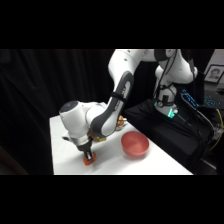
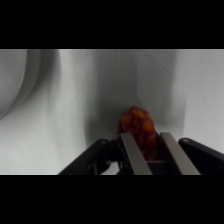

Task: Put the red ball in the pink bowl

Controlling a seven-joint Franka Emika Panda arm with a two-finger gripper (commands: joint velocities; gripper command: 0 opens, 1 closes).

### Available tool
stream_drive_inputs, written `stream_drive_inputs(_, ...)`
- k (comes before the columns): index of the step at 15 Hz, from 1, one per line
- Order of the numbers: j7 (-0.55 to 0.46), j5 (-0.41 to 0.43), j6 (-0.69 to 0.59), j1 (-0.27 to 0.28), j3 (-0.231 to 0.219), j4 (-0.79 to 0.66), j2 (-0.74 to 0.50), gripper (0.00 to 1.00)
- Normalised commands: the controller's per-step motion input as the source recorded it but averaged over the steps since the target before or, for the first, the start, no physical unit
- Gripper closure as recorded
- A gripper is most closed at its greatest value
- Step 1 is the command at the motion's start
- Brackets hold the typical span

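Note:
The red ball rests low on the white table near its front left. My gripper comes down on it from above. In the wrist view the red ball is orange-red and lumpy, and it sits between the two fingers, which press against its sides. My gripper is shut on it. The pink bowl stands to the ball's right, a short gap away, with nothing in it.
A tan round object peeks out behind my forearm at the table's back. A grey curved rim fills the wrist view's upper left. Black-draped equipment with cables stands to the right of the table.

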Motion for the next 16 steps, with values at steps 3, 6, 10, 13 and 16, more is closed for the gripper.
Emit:
stream_drive_inputs(3,0.06,-0.040,-0.17,0.046,-0.035,0.05,-0.14,0.99)
stream_drive_inputs(6,0.01,-0.048,-0.29,0.033,-0.020,0.03,-0.19,0.95)
stream_drive_inputs(10,-0.03,-0.058,-0.35,0.019,-0.008,-0.02,-0.27,0.95)
stream_drive_inputs(13,-0.06,-0.060,-0.28,0.006,0.000,-0.13,-0.36,0.95)
stream_drive_inputs(16,-0.04,-0.085,-0.22,0.029,0.001,-0.27,-0.42,0.95)
